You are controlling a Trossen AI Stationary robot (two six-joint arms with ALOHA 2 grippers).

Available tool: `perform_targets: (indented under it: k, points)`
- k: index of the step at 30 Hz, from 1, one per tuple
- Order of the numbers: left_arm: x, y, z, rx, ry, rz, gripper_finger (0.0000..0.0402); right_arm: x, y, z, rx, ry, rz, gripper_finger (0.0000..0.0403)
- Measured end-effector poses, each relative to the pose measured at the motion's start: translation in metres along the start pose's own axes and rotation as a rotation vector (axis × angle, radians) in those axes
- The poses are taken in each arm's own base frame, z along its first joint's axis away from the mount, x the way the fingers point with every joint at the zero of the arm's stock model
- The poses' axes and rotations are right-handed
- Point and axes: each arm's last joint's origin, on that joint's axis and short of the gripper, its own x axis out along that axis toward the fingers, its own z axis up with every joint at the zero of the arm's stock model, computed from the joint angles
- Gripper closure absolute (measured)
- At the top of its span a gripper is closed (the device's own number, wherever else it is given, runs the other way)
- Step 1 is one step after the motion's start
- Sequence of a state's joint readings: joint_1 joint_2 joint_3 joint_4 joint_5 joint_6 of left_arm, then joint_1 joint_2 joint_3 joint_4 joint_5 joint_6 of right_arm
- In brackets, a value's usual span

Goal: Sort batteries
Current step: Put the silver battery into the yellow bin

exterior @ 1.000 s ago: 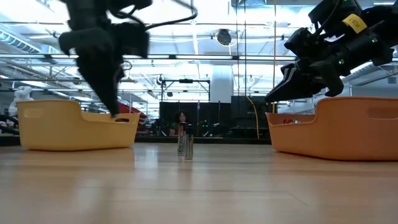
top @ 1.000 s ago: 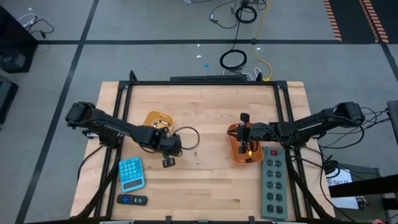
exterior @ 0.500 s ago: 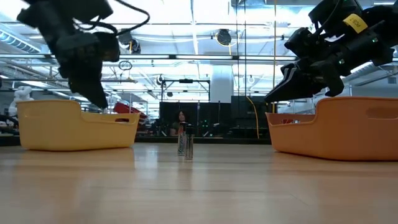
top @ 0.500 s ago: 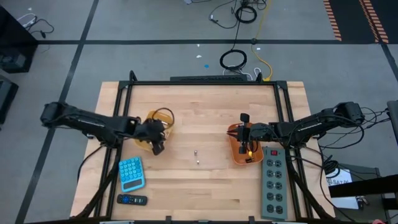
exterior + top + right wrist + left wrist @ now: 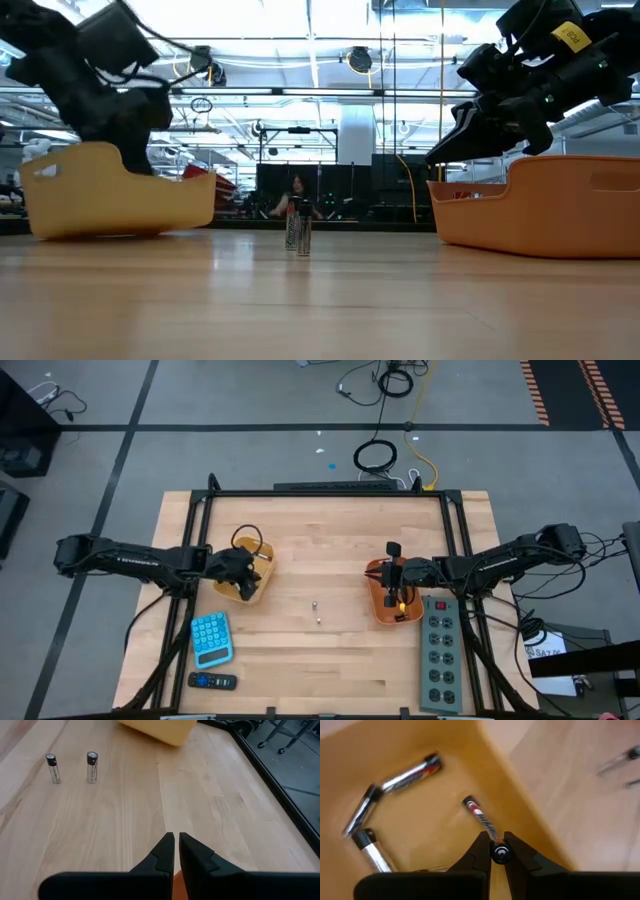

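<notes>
The left end effector (image 5: 243, 575) is seen over the left tray (image 5: 262, 547), a yellow bin near the table's (image 5: 330, 660) left side. In the left wrist view its fingers (image 5: 481, 851) are pinched narrowly on a battery (image 5: 485, 822), whose round end shows between the tips while its silvery body with a red band angles down into the tray. Three more silvery batteries lie on the tray floor beyond it: one long one (image 5: 411, 771) with a red and dark end, one (image 5: 361, 810) slanted beside it, and one (image 5: 372, 849) with a dark cap nearest the wrist. In the low view the left tray (image 5: 120, 195) is seen tipped, its one side lifted off the table, with the dark arm above it.

Two batteries stand upright on the bare table between the trays, just beside each other but apart (image 5: 317, 604) (image 5: 318, 618); in the right wrist view they are seen as two small silvery cylinders with dark tops (image 5: 52, 768) (image 5: 92, 766).

The right end effector (image 5: 391, 576) is held above the right tray (image 5: 384, 610), its fingers (image 5: 165, 849) nearly closed with only a thin gap and nothing between them. In the low view it hangs over the rim of that tray (image 5: 540, 205).

A blue calculator (image 5: 211, 637) and a black remote (image 5: 212, 681) lie near the table's front left corner, and a grey power strip (image 5: 442, 650) lies along the right edge.
</notes>
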State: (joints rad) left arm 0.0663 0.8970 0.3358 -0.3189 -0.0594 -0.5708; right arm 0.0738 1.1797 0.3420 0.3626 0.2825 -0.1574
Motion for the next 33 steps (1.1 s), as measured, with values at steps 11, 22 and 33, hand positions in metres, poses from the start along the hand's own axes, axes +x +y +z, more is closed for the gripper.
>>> perform_targets:
  k: [11,22,33]
  points:
    - [0.0013,0.0065,0.0034,-0.027,-0.030,0.031,0.0368,0.0000,-0.0001,0.0001,0.000,0.000,-0.003,0.0385]
    - [0.0013,0.0069,0.0035,-0.088,-0.036,0.040,0.0355,0.0000,-0.0003,0.0010,0.002,-0.010,-0.006,0.0385]
    - [0.0012,0.0064,0.0044,-0.089,-0.043,0.034,0.0273,0.0000,-0.0004,0.0012,0.001,-0.012,-0.006,0.0385]
